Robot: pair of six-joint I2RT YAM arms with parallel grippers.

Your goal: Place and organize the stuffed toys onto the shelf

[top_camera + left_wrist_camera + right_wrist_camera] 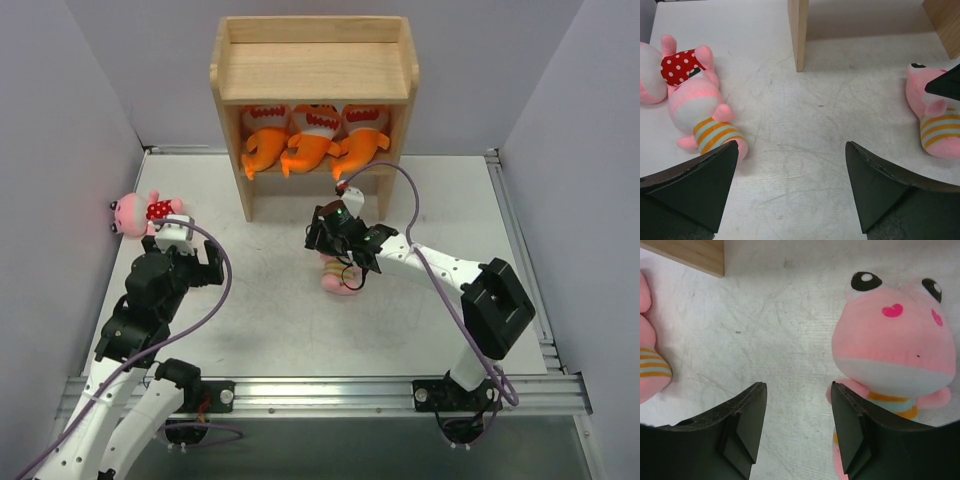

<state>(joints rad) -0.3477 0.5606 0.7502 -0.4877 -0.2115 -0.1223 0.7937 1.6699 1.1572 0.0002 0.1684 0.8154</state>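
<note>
At the top centre of the overhead view you have the wooden shelf (315,70). Three orange fish toys (310,140) stand side by side on the tier just under its rimmed top. That makes three toys on the shelf and three on the table (270,320).

All three on the table are pink dolls, one in red polka dots and two in stripes. At the left edge of the overhead view, the polka-dot doll (150,210) lies close to the wall. In the left wrist view you can see one striped doll (700,110) lying against it, touching, in the upper left of that frame. Your left gripper (791,150) is spread wide with only bare table between its fingers. It grips nothing, and both dolls lie off to its left.

The second striped doll (890,340) lies in front of the shelf, near the table's centre. Your right gripper (797,387) is about half spread above it, with bare table in the gap. This doll sits just outside the right-hand finger (850,430), at the right of that wrist view, and is not gripped.
</note>
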